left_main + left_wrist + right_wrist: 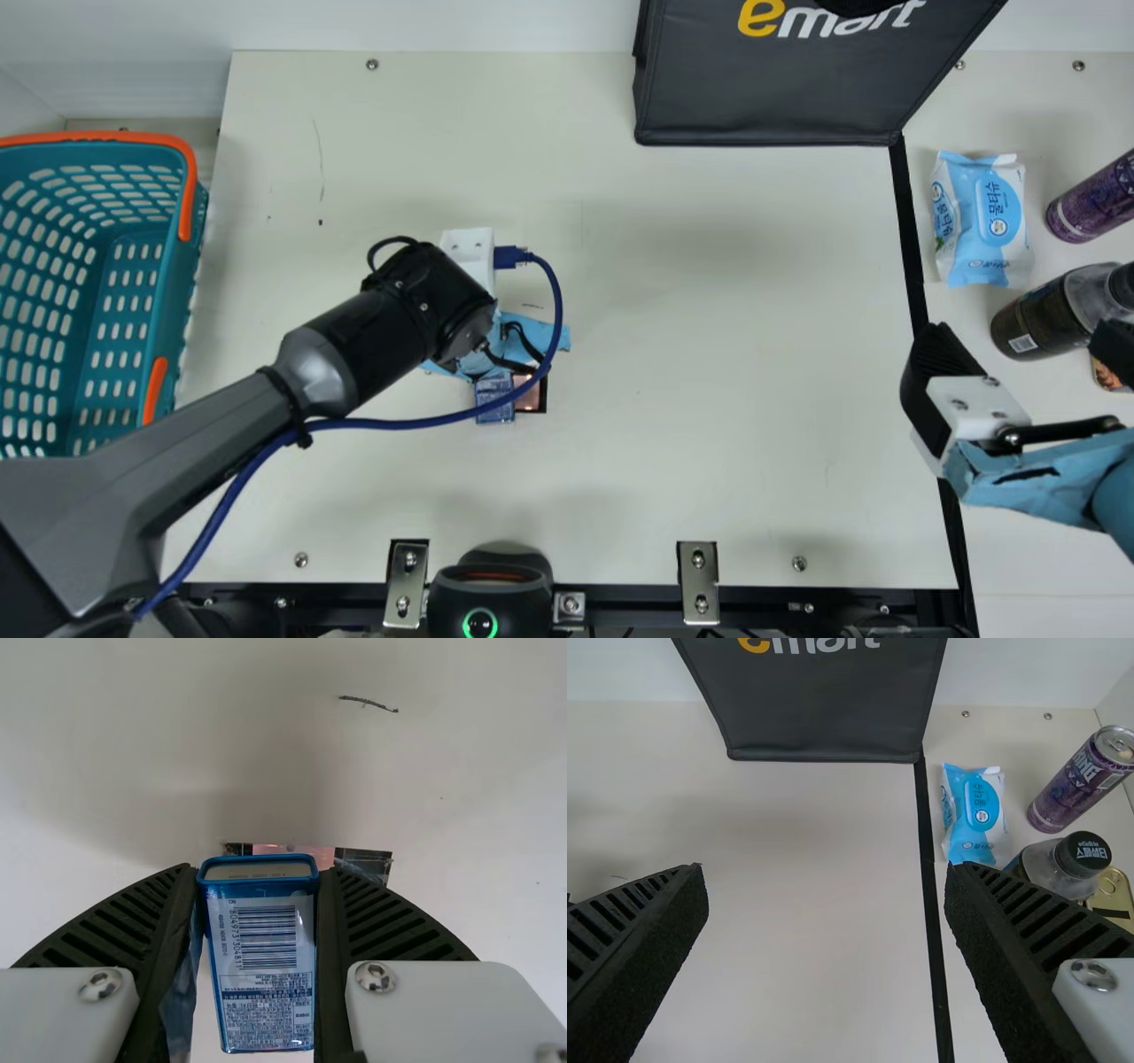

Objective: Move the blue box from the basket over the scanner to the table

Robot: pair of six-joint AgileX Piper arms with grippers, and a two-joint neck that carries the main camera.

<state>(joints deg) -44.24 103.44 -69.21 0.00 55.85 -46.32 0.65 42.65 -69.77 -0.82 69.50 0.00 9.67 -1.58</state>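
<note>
My left gripper (532, 335) is left of centre in the main view, partly hidden beneath its wrist, with the blue box (493, 397) at its fingers. In the left wrist view, the left gripper (260, 872) is shut on the blue box (266, 979), a finger at each side and its barcode face showing. The teal basket (133, 310) stands at the far left. A black scanner (490, 595) with a green ring sits at the near edge. On the right, my right gripper (1028, 331) is open; the right gripper (824, 870) holds nothing in its wrist view.
A small pink-and-black piece (532, 395) is beside the box. A black bag (771, 97) stands at the back. On the right are a wipes pack (982, 221), a purple can (1094, 202) and a dark bottle (1041, 317). Metal brackets (698, 580) line the near edge.
</note>
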